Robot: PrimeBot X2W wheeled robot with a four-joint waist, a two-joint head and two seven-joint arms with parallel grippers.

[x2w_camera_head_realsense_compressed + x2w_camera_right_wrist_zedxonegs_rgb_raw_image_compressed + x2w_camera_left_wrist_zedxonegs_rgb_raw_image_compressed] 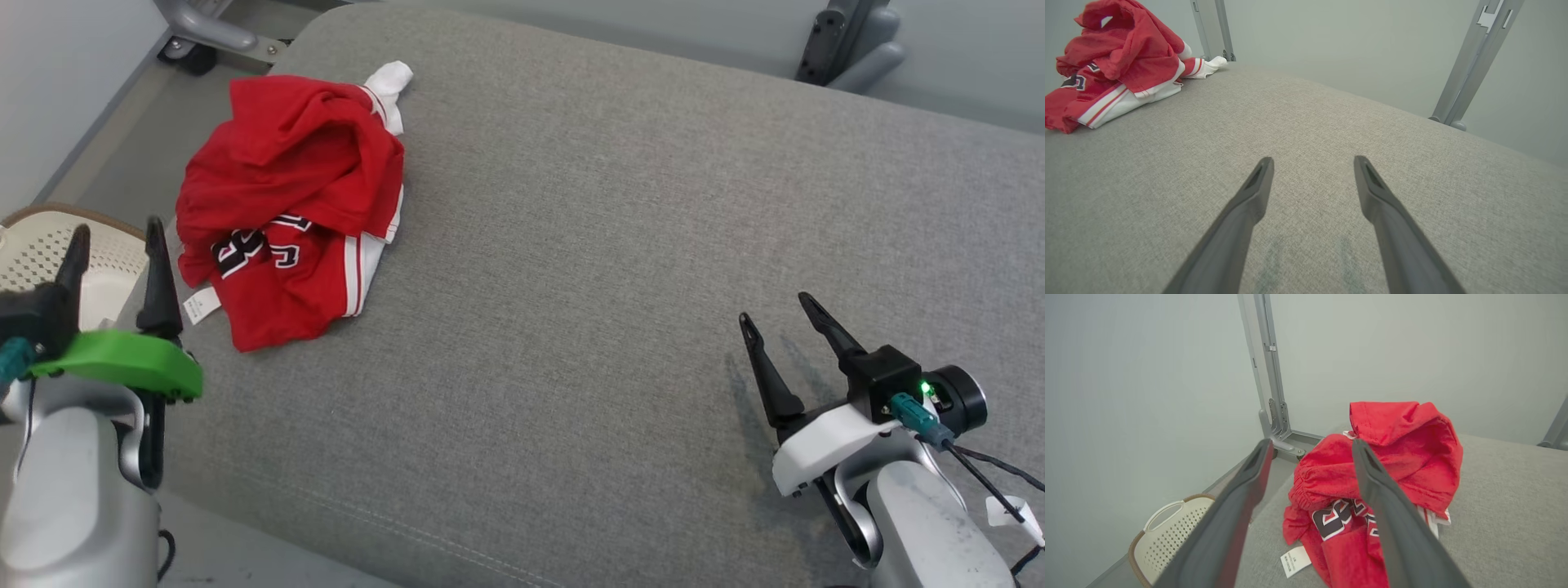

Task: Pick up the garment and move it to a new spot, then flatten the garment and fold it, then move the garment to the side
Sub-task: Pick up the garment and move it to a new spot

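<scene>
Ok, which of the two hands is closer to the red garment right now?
The left hand, with the green mount: its fingertips sit just beside the garment. The right hand is far across the grey cushion.

We read place as robot test lab dressed with home props. Bare pale walls (1126,375) and plain grey floor (122,155) look institutional. Grey metal frame uprights (1267,367) on wheeled feet (194,59) stand along walls, looking like rig hardware. We see wide grey fabric-covered pad (612,245) with stitched seam along near edge. Domestic touches we note: perforated cream laundry basket (41,245) on floor beside pad, crumpled red garment (286,204) on pad.
</scene>
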